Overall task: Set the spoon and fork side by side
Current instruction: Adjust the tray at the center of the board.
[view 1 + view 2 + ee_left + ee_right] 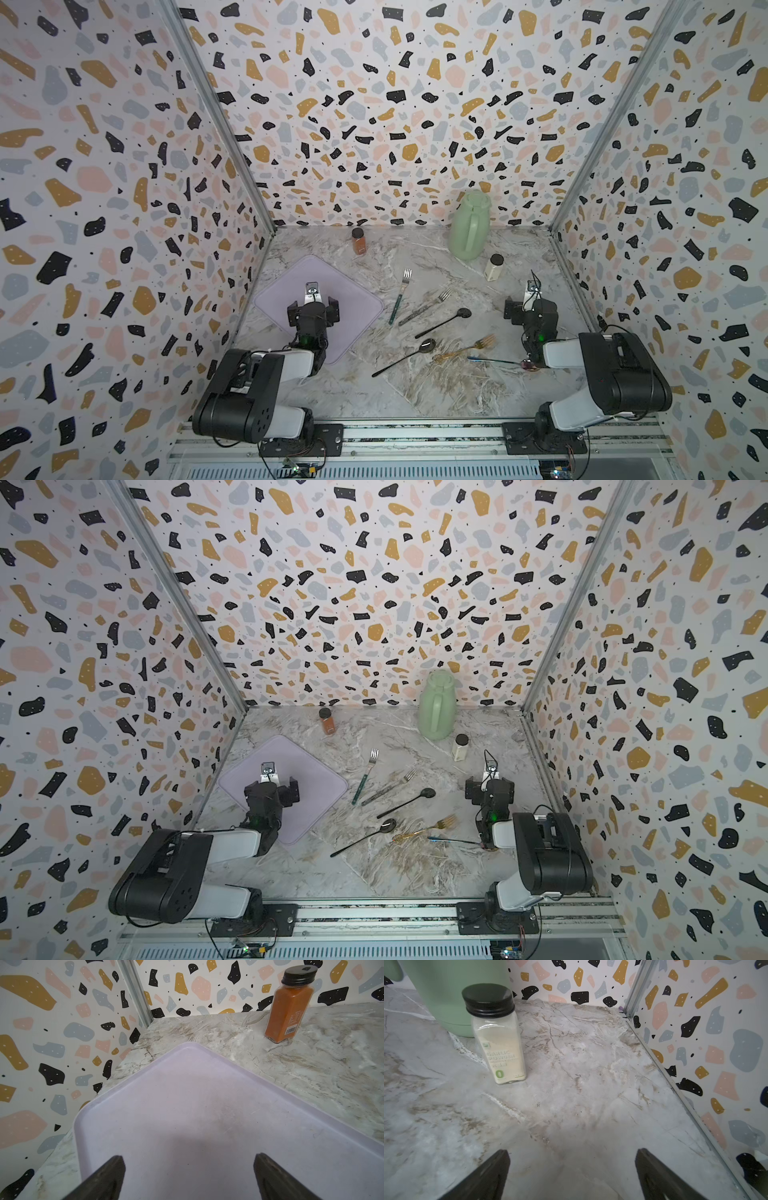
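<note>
3 terrazzo-patterned walls (pixel 395 104) are enclosing a marble-look tabletop (pixel 415 395), meeting at 2 metal corner posts (pixel 220 116). Soft, even light is falling across the surface, casting faint shadows.

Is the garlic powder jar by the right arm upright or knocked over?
Upright. The garlic powder jar stands on its base on the marble table, black cap on top, near the green jug.

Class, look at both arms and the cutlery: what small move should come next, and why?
Probably swing the right pincer toward the black spoon beside the silver fork: its jaws stand open and empty over bare table, nothing is gripped yet, and that spoon lies close by.
</note>
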